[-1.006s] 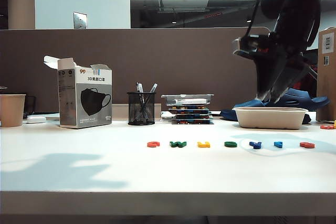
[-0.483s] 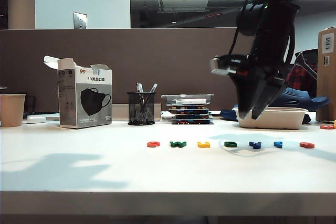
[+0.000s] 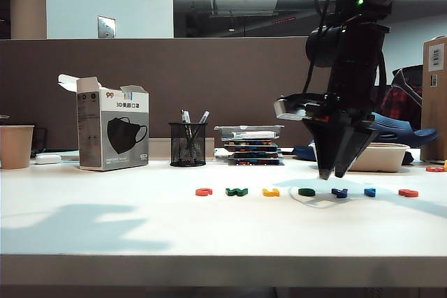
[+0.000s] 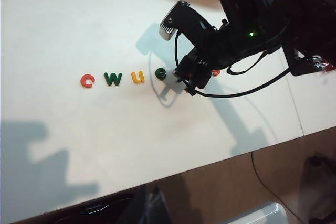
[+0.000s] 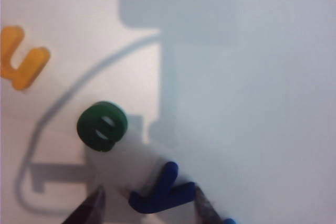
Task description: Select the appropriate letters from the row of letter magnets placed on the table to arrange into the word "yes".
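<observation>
Containers first: black mesh pen cup point(image 3: 188, 144) at the back of the worktop point(image 3: 105, 228) w/ a few pens upright in it; pale oval bowl point(image 3: 380, 156) back right, contents hidden in the exterior view, though the left wrist view shows a rim w/ small coloured bits inside, can't tell what. Paper cup point(image 3: 16, 146) far left, inside not visible. Mask box point(image 3: 112, 128), top flap open, reads "3D" plus characters too small to read, black mask pictured on the front. Stack of flat trays point(image 3: 250, 145) mid-back, coloured pieces between the layers. Cardboard box point(image 3: 434, 95) at the right edge w/ a barcode label, unreadable. Your row of letter magnets point(image 3: 305, 191) lies across the worktop's middle: red-orange c point(image 4: 87, 81), green w point(image 4: 113, 78), yellow u point(image 4: 137, 77), dark green e point(image 5: 102, 126), dark blue y point(image 5: 161, 190), light blue letter point(image 3: 369, 191), red-orange letter point(image 3: 408, 192) at the right end. Right gripper point(image 5: 149, 203) points down just over the y, jaws part open, one tip on each side of the letter, nothing pinched; e just beside. Left gripper is shut on nothing.
</observation>
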